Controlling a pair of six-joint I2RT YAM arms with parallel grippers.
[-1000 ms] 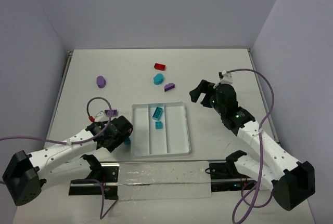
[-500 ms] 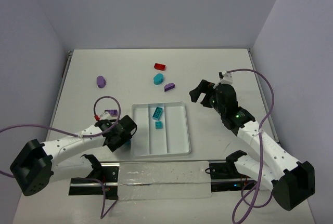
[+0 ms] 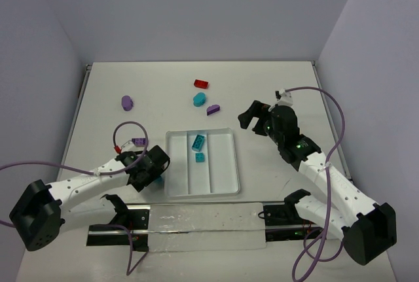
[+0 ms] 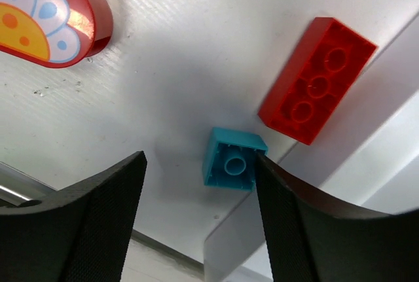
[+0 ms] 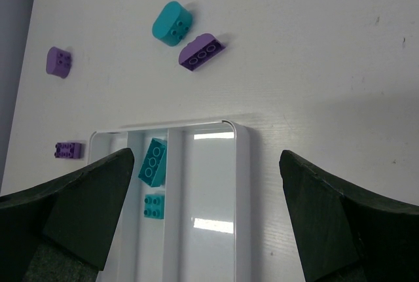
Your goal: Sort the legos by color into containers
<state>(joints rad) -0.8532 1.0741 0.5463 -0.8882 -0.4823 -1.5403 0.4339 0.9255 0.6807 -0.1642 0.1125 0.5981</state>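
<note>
My left gripper (image 3: 152, 167) hangs low over the table (image 3: 275, 86), just left of the tray (image 3: 223, 164). Its fingers (image 4: 98, 223) are parted partway and hold nothing. A small teal brick (image 4: 232, 167) lies on the table between them, close against one finger and well apart from the other. I cannot tell whether that near finger touches it. Just past it a studded red brick (image 4: 317, 79) lies along the tray's outer wall, and farther off is a rounded red piece (image 4: 46, 14) with a flower print.

Seen from above, a small purple brick (image 3: 139, 142) sits just beyond my left wrist, and a rounded purple brick (image 3: 127, 102) lies well beyond that. The tray's middle compartment holds a long teal brick (image 3: 198, 142) and a square teal brick (image 3: 200, 157), near each other but apart.

On the table beyond the tray lie a far red brick (image 3: 201, 84), a rounded teal brick (image 3: 199, 99) and a dark purple brick (image 3: 213, 109), close together.

My right gripper (image 3: 251, 116) hovers over the table, right of the tray's far corner. Its fingers (image 5: 65, 210) are spread wide with nothing between them.
</note>
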